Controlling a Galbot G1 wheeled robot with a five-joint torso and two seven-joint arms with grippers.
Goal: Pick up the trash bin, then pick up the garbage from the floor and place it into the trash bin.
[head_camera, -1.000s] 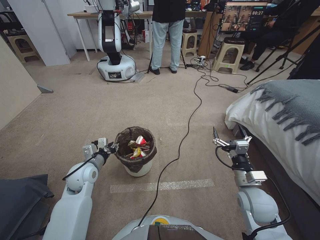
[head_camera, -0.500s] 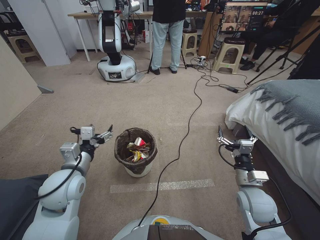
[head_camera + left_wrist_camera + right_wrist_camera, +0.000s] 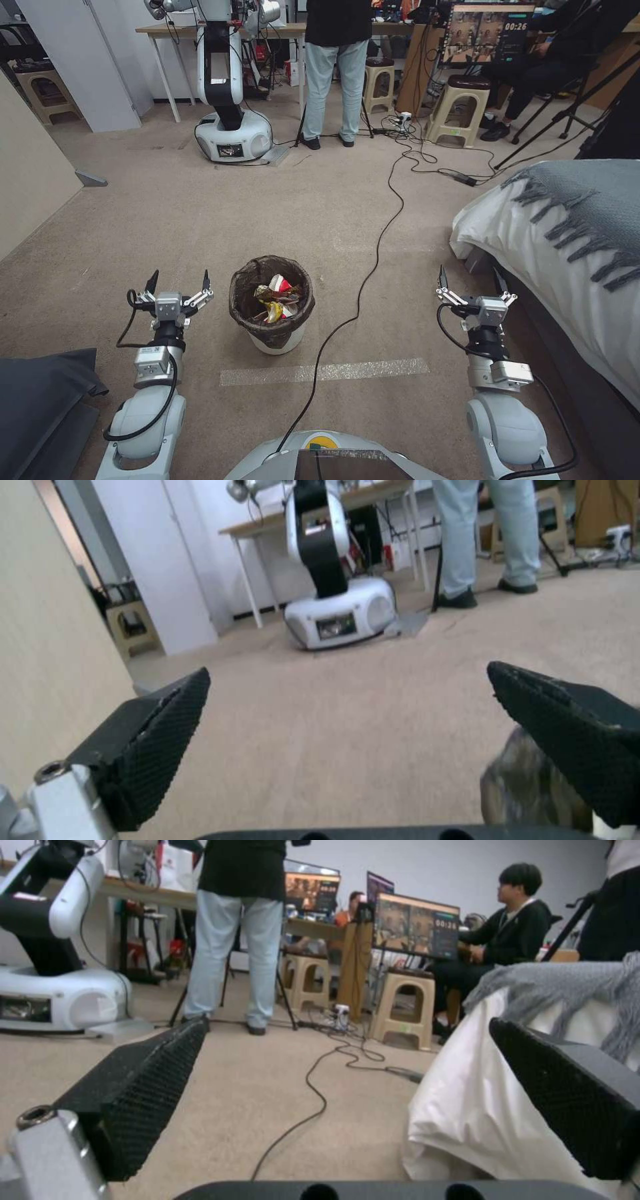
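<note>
The trash bin [image 3: 272,303] stands upright on the beige short-pile carpet [image 3: 200,213], a little left of centre in front of the robot at eleven o'clock: a round white plastic bucket with a crinkled dark brown liner folded over its rim. Inside lies the garbage [image 3: 275,298], a jumble of crumpled yellow wrappers and a red-and-white paper piece. Over at nine o'clock from the bin, the left end effector [image 3: 179,281] hovers just beside it, not touching, black cross-hatched fingers [image 3: 157,740] spread wide with nothing between them. From the left wrist camera, the bin's brown liner [image 3: 527,785] peeks in beside one finger. At three o'clock, well apart from the bin, the right end effector [image 3: 472,279] hangs near the bed [image 3: 533,227], its fingers also spread and empty; white sheet, grey fringed knit blanket [image 3: 587,200]. A black cable [image 3: 373,267] snakes across the carpet between bin and right arm. A strip of clear shiny tape [image 3: 323,371] lies at six o'clock from the bin.
</note>
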